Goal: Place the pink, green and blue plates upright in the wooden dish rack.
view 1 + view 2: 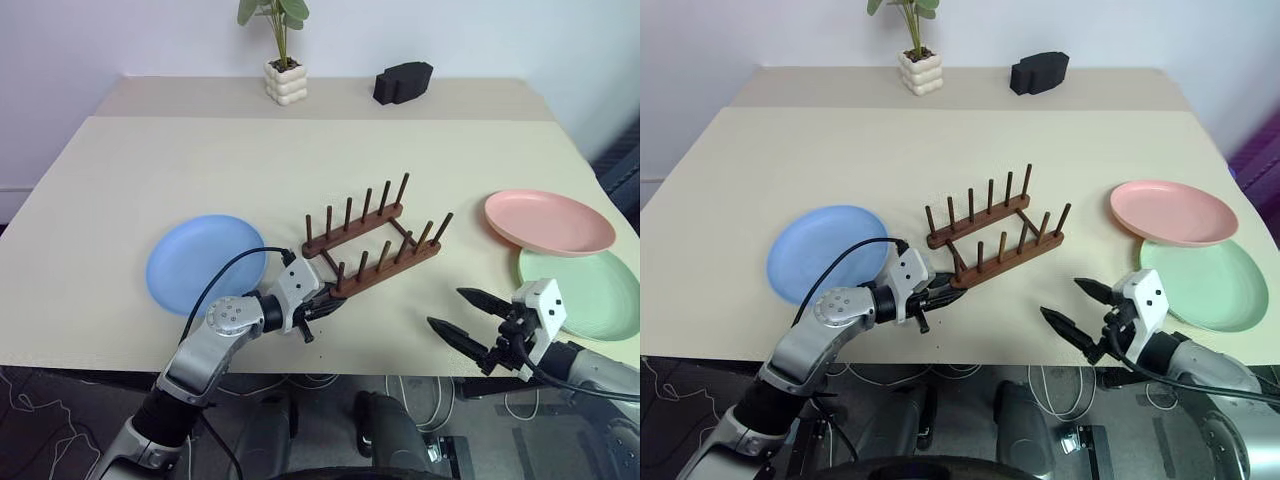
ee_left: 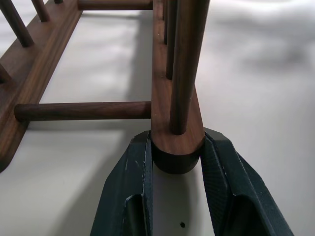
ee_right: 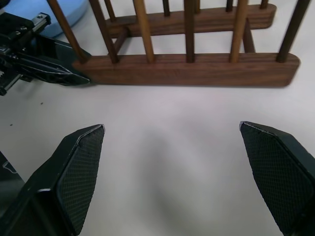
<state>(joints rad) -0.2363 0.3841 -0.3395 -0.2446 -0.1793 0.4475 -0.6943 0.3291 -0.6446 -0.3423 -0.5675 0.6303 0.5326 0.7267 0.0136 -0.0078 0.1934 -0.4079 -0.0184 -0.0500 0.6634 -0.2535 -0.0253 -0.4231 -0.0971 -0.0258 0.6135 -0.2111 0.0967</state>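
Observation:
The wooden dish rack (image 1: pixel 370 240) stands empty at the middle of the table, set at a slant. My left gripper (image 1: pixel 335 297) is shut on the near-left end of its front rail; in the left wrist view both fingers (image 2: pixel 130 182) press the sides of that rail end (image 2: pixel 176 142). The blue plate (image 1: pixel 205 263) lies flat just left of the rack. On the right, the pink plate (image 1: pixel 548 222) lies with its near edge over the green plate (image 1: pixel 590 290). My right gripper (image 1: pixel 445 308) hovers open near the table's front edge, between the rack and the green plate, holding nothing.
A potted plant (image 1: pixel 285 75) in a white pot and a black block (image 1: pixel 403 82) stand at the back of the table. The table's front edge (image 1: pixel 380 368) runs just below both grippers. A cable loops over my left arm.

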